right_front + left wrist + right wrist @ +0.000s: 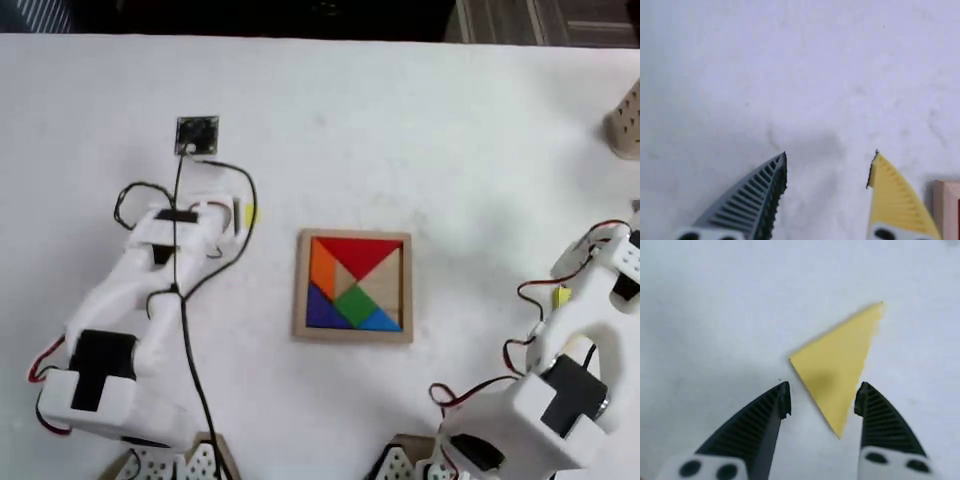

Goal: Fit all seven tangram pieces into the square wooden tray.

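One yellow triangle before right pincer

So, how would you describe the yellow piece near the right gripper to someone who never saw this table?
On the white table, look away from the wooden tray to the right gripper. A flat yellow triangle lies there, one corner between its open fingers; the other coloured pieces sit in the tray.

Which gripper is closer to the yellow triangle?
Right. The right gripper has the yellow triangle partly between its open fingertips; the left gripper is over bare table beside the tray.
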Robot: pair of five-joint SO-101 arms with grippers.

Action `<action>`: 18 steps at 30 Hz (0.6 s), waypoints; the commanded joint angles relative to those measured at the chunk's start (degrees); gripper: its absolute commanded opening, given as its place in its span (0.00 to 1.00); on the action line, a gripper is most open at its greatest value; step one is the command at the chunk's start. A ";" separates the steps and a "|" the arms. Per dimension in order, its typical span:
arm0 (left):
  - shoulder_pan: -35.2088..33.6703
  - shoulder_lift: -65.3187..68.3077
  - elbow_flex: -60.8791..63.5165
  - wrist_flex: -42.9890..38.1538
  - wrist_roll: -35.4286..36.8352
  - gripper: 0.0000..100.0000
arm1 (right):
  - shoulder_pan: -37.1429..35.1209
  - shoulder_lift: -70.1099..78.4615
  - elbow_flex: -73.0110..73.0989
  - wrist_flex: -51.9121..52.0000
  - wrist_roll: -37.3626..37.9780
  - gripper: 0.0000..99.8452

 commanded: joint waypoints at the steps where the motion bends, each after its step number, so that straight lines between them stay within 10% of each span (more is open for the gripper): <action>1: -0.13 -2.95 -1.93 0.26 -0.79 0.29 | 0.84 1.54 -0.62 -1.01 -1.58 0.23; 18: -3.30 -3.21 -2.11 0.26 -0.97 0.29 | -3.38 22.90 -14.24 -6.55 -8.97 0.24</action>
